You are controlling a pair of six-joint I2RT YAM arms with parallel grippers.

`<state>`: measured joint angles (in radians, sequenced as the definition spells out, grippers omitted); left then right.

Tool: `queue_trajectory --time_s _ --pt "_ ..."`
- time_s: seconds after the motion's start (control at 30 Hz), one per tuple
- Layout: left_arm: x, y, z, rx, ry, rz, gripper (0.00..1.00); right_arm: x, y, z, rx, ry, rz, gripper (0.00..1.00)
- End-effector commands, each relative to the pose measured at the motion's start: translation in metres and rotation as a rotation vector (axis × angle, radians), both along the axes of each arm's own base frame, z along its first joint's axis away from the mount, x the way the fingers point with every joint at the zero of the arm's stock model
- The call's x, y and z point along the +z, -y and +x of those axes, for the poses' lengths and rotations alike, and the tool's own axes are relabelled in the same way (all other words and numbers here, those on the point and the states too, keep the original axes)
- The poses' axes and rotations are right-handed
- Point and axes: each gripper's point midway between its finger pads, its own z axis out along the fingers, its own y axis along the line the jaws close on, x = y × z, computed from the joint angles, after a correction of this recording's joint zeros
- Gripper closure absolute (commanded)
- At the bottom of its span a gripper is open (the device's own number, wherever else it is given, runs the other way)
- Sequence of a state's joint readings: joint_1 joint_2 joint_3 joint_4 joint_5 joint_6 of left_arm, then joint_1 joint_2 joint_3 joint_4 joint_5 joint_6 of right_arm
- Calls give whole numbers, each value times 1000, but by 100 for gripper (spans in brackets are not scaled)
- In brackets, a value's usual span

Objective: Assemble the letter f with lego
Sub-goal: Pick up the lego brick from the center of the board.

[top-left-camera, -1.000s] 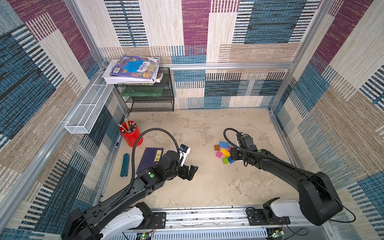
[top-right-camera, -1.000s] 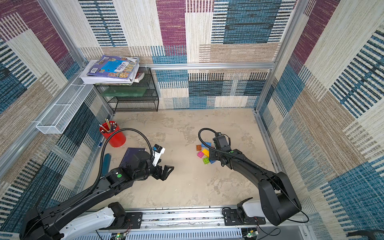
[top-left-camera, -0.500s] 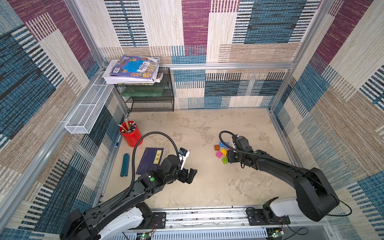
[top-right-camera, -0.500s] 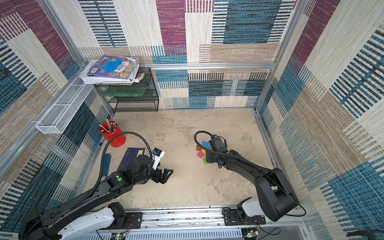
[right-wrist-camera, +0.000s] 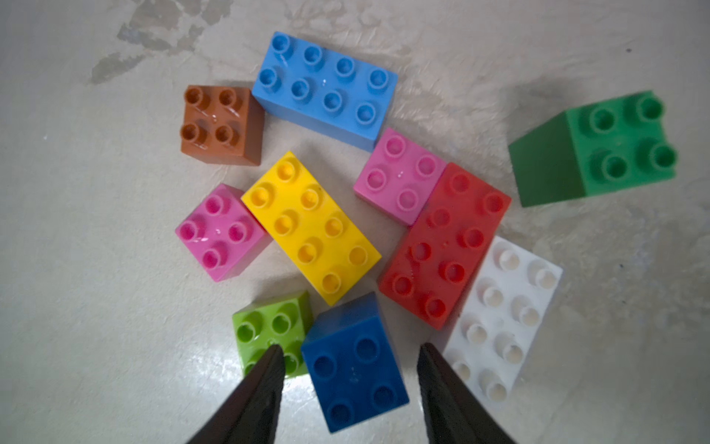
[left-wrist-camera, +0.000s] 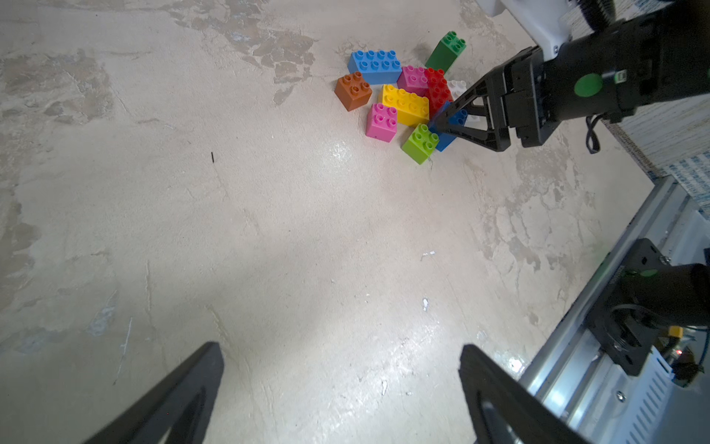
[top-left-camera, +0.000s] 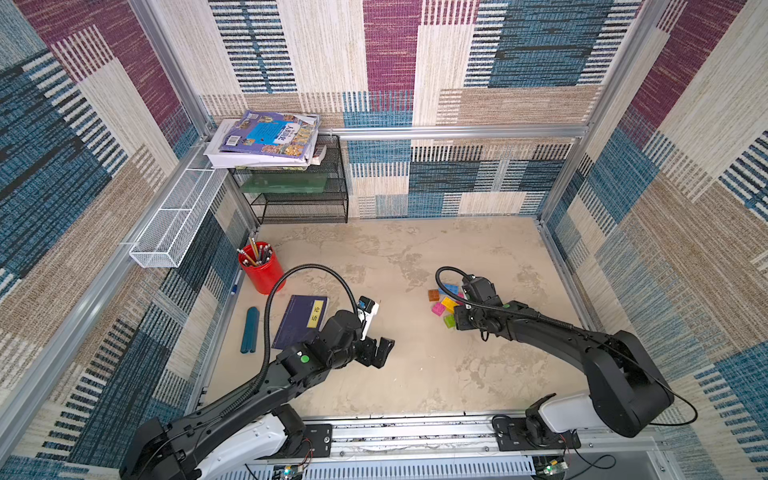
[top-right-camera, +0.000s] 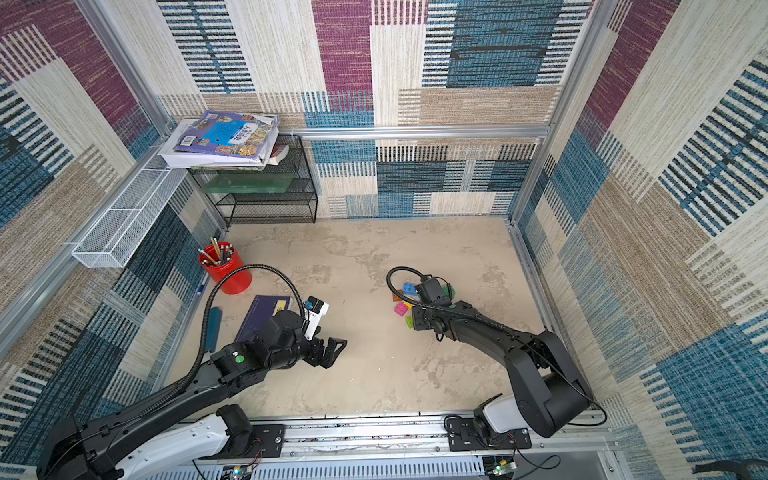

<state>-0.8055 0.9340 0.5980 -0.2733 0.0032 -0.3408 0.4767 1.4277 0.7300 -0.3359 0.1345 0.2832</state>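
The lego lies as a loose cluster (top-left-camera: 444, 305) (top-right-camera: 405, 307) right of the table's centre. My right gripper (right-wrist-camera: 349, 348) is low over it, open, with its fingers on either side of a dark blue square brick (right-wrist-camera: 353, 365) and a small gap on each side. Beside that brick are a light green one (right-wrist-camera: 265, 326), a yellow oblong (right-wrist-camera: 311, 226), a red oblong (right-wrist-camera: 445, 242) and a white oblong (right-wrist-camera: 503, 315). The left wrist view shows the same straddle by the right gripper (left-wrist-camera: 443, 118). My left gripper (top-left-camera: 384, 351) (left-wrist-camera: 341, 348) hangs wide open over bare table, holding nothing.
A light blue oblong (right-wrist-camera: 326, 88), a brown brick (right-wrist-camera: 221, 123), two pink bricks (right-wrist-camera: 221, 230) and a dark green brick (right-wrist-camera: 591, 150) lie farther out. A red pencil cup (top-left-camera: 262, 270), a dark notebook (top-left-camera: 301, 320) and a teal case (top-left-camera: 249, 330) sit left. A wire rack (top-left-camera: 291, 199) stands at the back.
The right gripper has shifted a little lower and toward the front over the cluster and its jaws have narrowed around the dark blue brick. The left gripper has drifted slightly toward the front, still open.
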Motion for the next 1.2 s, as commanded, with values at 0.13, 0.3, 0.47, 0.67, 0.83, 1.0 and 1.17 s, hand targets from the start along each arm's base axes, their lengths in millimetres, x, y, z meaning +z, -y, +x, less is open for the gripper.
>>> queue_trajectory --time_s 0.13,0.3,0.47,0.67,0.83,1.0,1.17 --pt "6 2 3 8 17 -23 1 -2 5 1 -28 -3 -22 43" --pt "5 2 3 7 14 -21 1 -4 4 2 -28 -8 -25 46" --pt "4 2 2 9 11 -22 1 -5 4 2 -26 -11 -23 51" --pt "3 2 2 8 10 -21 1 -5 2 2 -21 -14 -20 59" --pt "4 2 2 7 13 -19 1 -5 3 2 -23 -14 -24 64" --pt "6 2 3 11 21 -23 1 7 2 5 -24 6 -18 66" --pt "10 1 2 -5 40 -22 1 26 0 7 -17 41 1 67"
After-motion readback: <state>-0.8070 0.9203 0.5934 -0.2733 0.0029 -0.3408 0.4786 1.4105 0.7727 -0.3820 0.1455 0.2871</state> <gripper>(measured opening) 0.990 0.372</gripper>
